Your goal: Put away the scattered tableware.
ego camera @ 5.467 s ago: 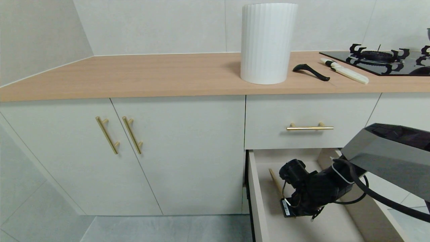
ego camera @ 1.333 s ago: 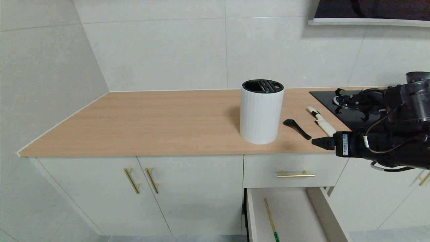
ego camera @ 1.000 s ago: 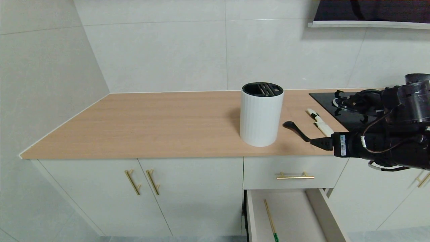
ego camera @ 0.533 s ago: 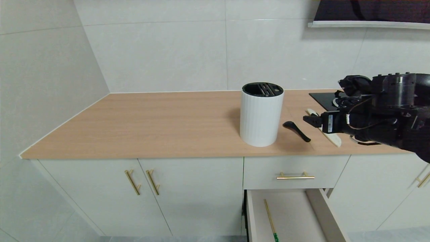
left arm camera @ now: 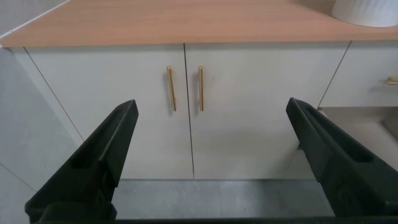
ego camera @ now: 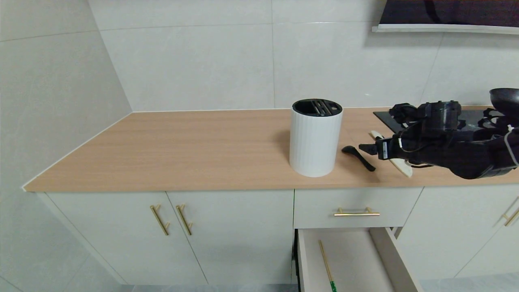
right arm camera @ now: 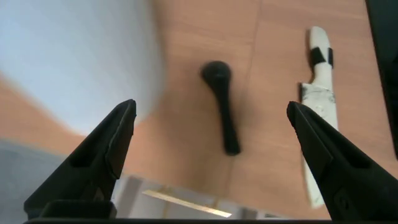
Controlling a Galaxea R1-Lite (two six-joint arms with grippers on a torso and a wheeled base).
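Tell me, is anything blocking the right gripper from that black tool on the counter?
Nothing visible does. The open right gripper hangs close to the black tool, with no object between them. The white holder stands to one side and the knife lies on the other, both clear of the path.

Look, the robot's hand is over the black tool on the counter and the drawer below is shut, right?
No, the drawer is open, not shut; the head view shows it pulled out with a stick inside. The right gripper is over the black tool on the counter.
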